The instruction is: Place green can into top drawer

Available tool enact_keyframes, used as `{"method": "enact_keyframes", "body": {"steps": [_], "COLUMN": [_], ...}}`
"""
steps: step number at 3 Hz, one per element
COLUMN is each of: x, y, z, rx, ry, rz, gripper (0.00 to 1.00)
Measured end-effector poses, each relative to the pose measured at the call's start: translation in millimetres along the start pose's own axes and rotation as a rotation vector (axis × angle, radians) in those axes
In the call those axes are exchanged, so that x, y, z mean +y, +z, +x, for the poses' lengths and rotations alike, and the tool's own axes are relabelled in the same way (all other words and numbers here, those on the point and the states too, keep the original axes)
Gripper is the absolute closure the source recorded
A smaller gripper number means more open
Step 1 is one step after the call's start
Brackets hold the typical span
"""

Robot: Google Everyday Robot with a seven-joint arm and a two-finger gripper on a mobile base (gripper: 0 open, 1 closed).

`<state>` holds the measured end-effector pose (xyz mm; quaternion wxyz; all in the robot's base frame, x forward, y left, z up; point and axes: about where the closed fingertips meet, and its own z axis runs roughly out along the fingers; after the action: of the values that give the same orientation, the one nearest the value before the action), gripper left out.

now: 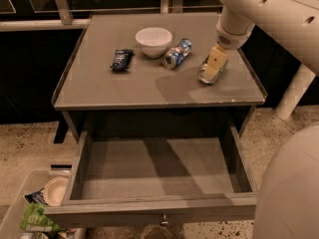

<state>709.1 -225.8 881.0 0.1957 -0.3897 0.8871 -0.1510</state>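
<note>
The green can (205, 74) lies on its side at the right of the grey cabinet's top. My gripper (214, 66) hangs from the white arm directly over the can, a little above it and covering its right part. The top drawer (159, 176) is pulled wide open below, its flat grey floor is bare, and its small round knob (162, 219) is at the front.
A white bowl (153, 40), a blue, red and silver can (177, 54) and a dark snack packet (121, 59) lie on the cabinet top (114, 88). A bin (35, 213) with a plate and green wrapper stands at the lower left. My white body (294, 193) fills the lower right.
</note>
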Motion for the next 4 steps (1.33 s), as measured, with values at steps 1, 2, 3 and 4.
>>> {"method": "enact_keyframes", "body": {"steps": [1,2,3,4], "x": [0.4,10.3,25.2,25.2], "y": [0.2,10.1,28.0,28.1], "z": [-0.3,-9.9,-16.0,-16.0], "rx": [-0.001,-0.025,-0.023,-0.023], "ry": [-0.002,-0.043,-0.107,-0.107], "rz": [-0.002,-0.042,-0.102,-0.102], "gripper": [0.0,0.0,0.0,0.0]}}
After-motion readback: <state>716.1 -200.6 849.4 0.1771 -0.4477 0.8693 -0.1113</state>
